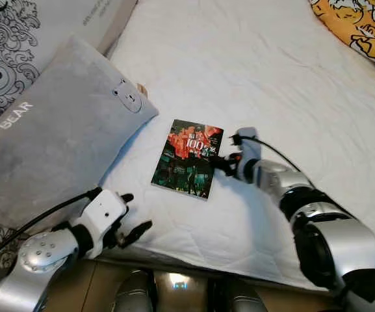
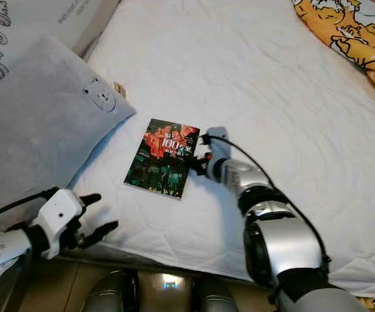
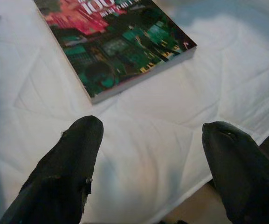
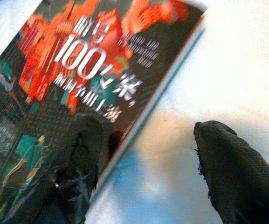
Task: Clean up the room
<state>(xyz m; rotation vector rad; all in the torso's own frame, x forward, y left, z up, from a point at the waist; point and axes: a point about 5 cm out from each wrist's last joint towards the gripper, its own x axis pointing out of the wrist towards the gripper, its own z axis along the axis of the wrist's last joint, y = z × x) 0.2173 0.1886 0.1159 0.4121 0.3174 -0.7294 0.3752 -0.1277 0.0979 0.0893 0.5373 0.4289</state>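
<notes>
A paperback book with a dark cover of red and green artwork and white lettering is lying flat on the white quilted bed cover, just beside the corner of a grey plush pillow with a small bear face. My right gripper is reaching to the book's right edge with its black fingers spread wide: one finger is hanging over the cover, the other is hanging over the quilt beside the book. My left gripper is hanging at the near edge of the bed, fingers spread apart, holding nothing, short of the book. An orange patterned blanket is lying at the bed's far right corner.
</notes>
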